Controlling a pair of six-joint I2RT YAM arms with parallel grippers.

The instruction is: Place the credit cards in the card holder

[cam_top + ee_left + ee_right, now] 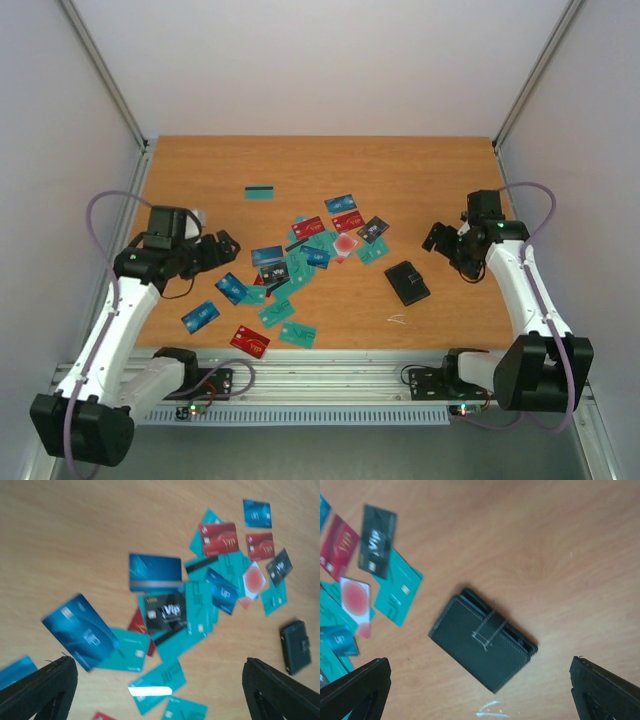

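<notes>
Credit cards [300, 262] in teal, blue, red and dark grey lie scattered flat over the middle of the wooden table. In the left wrist view they fill the picture, with a dark grey VIP card [165, 614] near the centre. The black card holder [407, 282] lies closed to the right of the pile, its strap up [482, 640]; it also shows at the right edge as the card holder [296, 646]. My left gripper [222, 248] hovers open left of the cards [159, 666]. My right gripper [445, 243] is open above the holder [479, 664], holding nothing.
One teal card [260, 192] lies apart toward the back. A small white scuff [490, 711] marks the wood just near the holder. Metal frame posts and pale walls enclose the table [430, 170] on three sides.
</notes>
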